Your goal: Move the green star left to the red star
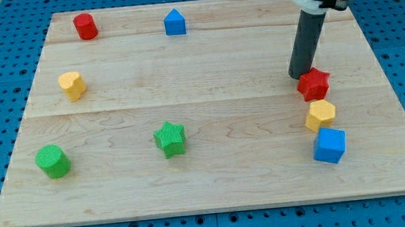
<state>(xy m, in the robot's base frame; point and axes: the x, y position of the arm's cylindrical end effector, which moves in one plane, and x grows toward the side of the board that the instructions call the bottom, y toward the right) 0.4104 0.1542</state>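
My tip (301, 74), a plain rod with no jaws to open or close, rested on the table (205, 54) at the view's right, touching or just beside the red star (314, 83). The green star (170, 138) sat well apart, low and left of centre. The main risk was that my tip would nudge the red star as it pulled away, shifting the target. A glancing push could also spin the green star off line. A yellow block (320, 115) and blue cube (329, 145) crowded just below the red star. Far-left blocks stood clear.
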